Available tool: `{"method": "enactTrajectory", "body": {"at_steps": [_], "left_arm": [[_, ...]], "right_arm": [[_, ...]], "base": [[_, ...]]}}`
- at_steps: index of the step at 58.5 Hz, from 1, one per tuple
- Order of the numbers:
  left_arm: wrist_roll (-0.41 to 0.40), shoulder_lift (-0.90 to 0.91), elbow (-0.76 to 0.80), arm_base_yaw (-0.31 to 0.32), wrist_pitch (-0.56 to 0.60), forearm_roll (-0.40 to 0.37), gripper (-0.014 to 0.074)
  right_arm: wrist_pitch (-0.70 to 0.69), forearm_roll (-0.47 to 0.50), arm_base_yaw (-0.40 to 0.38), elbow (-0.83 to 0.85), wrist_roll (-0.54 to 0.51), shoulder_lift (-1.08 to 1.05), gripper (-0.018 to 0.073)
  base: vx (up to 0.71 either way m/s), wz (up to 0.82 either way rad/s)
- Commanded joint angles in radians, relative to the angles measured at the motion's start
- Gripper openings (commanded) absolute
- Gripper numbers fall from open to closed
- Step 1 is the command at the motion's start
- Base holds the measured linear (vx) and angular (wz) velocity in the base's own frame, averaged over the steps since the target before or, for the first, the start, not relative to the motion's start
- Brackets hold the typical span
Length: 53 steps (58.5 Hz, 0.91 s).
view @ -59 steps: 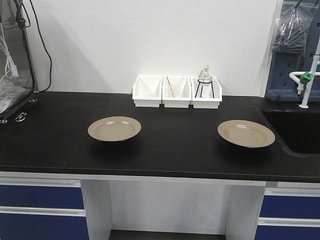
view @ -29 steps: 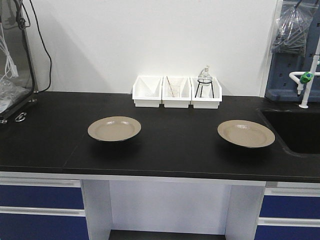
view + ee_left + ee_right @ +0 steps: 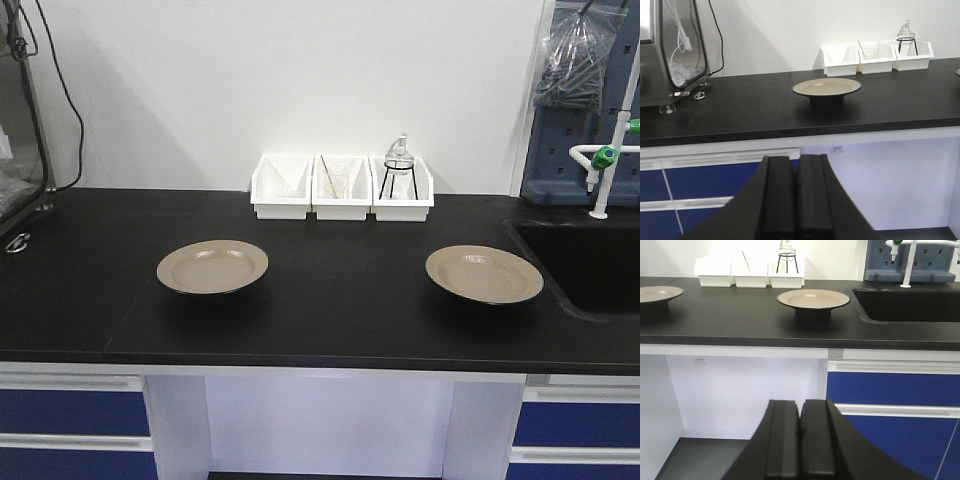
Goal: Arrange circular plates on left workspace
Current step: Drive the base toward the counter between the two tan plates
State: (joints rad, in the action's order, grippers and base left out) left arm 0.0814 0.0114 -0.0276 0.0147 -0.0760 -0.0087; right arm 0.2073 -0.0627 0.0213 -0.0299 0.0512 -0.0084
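Note:
Two tan round plates rest on the black countertop. The left plate lies left of centre; it also shows in the left wrist view and at the left edge of the right wrist view. The right plate lies near the sink; it also shows in the right wrist view. My left gripper is shut and empty, low in front of the cabinet. My right gripper is shut and empty, below the counter edge. Neither gripper shows in the front view.
Three white bins stand at the back wall, one holding a glass flask on a stand. The recessed sink is at the right with a tap. A metal-framed device with cables stands far left. Blue drawers sit below.
The front view has shifted: the plates and bins sit slightly further left and lower in the picture than before. The plates have not moved on the counter.

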Motion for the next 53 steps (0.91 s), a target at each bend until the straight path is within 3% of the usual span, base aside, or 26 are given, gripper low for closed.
{"method": "enactTrajectory", "body": {"at_steps": [1,53], "left_arm": [[-0.007,0.005,-0.012,0.005,0.076,-0.008,-0.0003],[-0.007,0.005,-0.012,0.005,0.076,-0.008,-0.0003]], "right_arm": [[-0.075,-0.011,-0.005,-0.006,0.000,-0.016,-0.0008],[-0.079,-0.011,-0.005,-0.006,0.000,-0.016,-0.0008]], "base": [[0.15,-0.06],[0.25,-0.13]]}}
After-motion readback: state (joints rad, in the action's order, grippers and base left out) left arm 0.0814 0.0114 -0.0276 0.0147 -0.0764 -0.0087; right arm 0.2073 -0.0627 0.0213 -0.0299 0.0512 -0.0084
